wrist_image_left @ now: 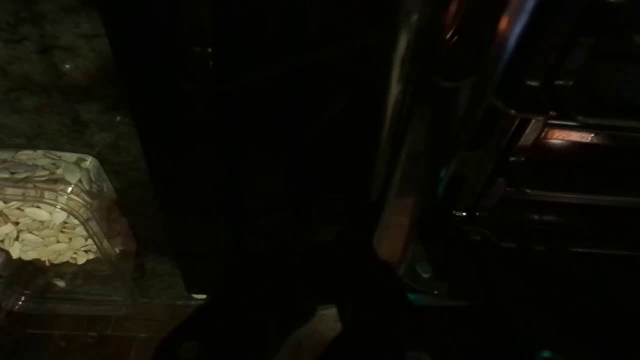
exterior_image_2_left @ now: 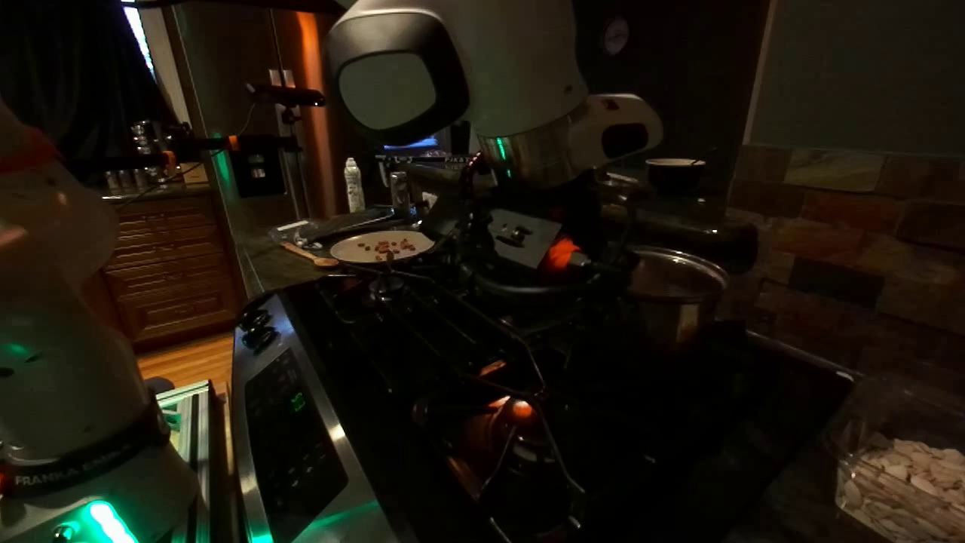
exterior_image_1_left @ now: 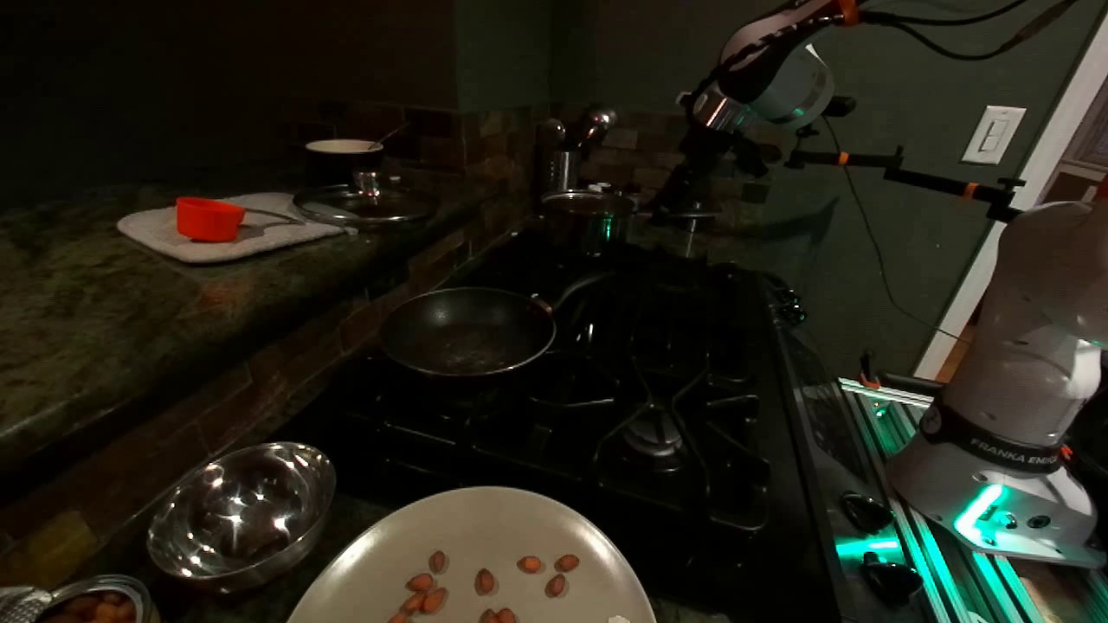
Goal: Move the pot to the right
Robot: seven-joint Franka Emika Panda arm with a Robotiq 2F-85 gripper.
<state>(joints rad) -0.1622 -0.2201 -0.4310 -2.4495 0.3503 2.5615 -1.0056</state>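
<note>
Near the upper middle of the frame in an exterior view, can see the pot (exterior_image_1_left: 584, 229), small, round and silver, standing up straight on the black stove (exterior_image_1_left: 718, 558). Has a shiny rim in both exterior views, and a bright green streak on the side in that frame. Just right of the pot there, can make out the dark gripper (exterior_image_1_left: 673, 197). Can't say whether spread, pinched together or gripping: too dark. Only in that frame, can spot a white light switch (exterior_image_1_left: 993, 134) at the upper right. In both exterior views, can see a pale plate (exterior_image_1_left: 485, 519) with brown nuts (exterior_image_1_left: 485, 581) on it. Only in an exterior view, can find brown drawers (exterior_image_2_left: 170, 260) at the left and a wooden spoon (exterior_image_2_left: 320, 261) just beside the plate. At the lower right there, also a clear box (exterior_image_2_left: 897, 415) with pale flakes (exterior_image_2_left: 912, 475) inside. Can see such flakes at the left of the wrist view too, otherwise mostly black.
</note>
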